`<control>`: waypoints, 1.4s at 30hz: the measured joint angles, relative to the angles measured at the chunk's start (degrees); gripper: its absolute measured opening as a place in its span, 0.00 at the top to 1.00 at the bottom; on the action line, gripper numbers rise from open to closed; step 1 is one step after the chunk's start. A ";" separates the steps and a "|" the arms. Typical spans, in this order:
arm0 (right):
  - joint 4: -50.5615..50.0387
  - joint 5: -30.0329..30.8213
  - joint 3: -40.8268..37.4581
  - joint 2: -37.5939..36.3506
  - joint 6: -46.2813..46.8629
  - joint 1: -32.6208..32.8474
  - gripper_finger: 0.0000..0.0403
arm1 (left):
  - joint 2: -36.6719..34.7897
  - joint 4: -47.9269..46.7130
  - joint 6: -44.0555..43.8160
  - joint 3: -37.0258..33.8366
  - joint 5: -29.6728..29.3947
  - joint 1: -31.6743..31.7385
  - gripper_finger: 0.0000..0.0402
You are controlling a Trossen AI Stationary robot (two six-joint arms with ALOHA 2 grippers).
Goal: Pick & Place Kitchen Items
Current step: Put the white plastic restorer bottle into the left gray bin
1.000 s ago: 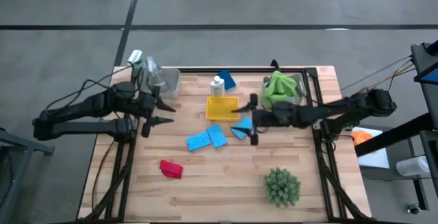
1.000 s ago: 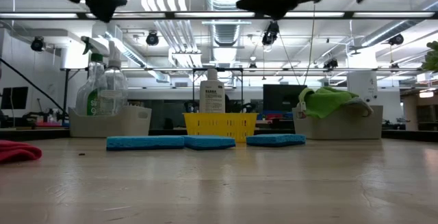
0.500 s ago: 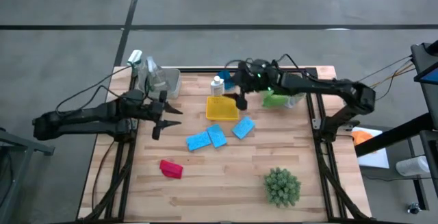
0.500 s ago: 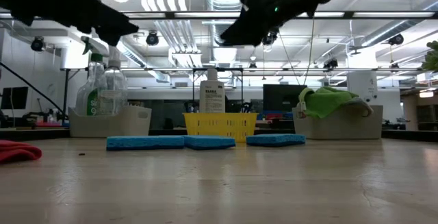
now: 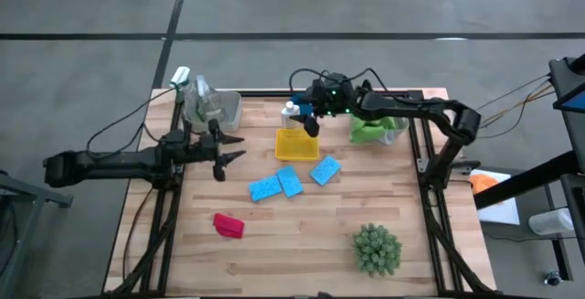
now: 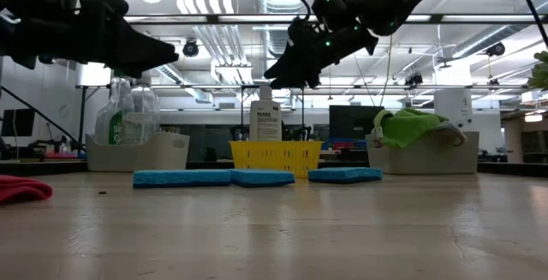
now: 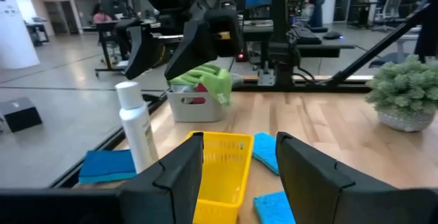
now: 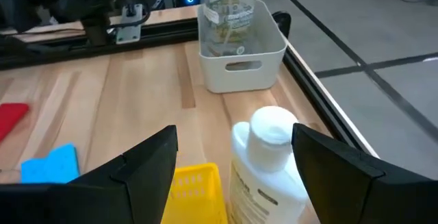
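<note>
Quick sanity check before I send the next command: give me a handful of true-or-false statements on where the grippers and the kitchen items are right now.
1. The right gripper is open above the small white bottle. True.
2. The white bottle lies tipped over inside the yellow tray. False: it stands upright just behind the tray.
3. The left gripper holds a blue sponge. False: it is empty, open over bare wood left of the tray.
4. Three blue sponges lie on the table in front of the tray. True.
5. The red cloth sits in the white bin. False: it lies on the table; the bin holds the spray bottle.
</note>
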 joint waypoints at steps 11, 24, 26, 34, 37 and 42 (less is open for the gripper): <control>2.71 6.20 0.04 2.76 2.22 -0.83 0.30 | 0.01 -0.08 1.11 0.01 -0.12 0.22 0.55; 6.28 6.11 0.04 5.11 2.53 -0.81 0.30 | 0.04 -0.98 1.19 -0.04 -0.12 0.22 0.55; 7.15 6.10 0.04 5.48 2.70 -0.81 0.31 | 0.04 -0.96 1.37 -0.05 -0.12 0.22 0.55; 7.76 5.77 1.04 7.02 2.93 -0.66 0.60 | 0.04 -0.96 1.92 -0.05 -1.46 0.22 0.55; 7.73 5.70 1.42 7.29 2.37 -0.25 0.74 | 0.04 -0.91 1.92 -0.05 -3.31 0.22 0.55; 7.21 5.42 2.63 7.31 0.39 0.97 0.74 | 0.04 -0.47 1.87 -0.03 -8.69 0.22 0.55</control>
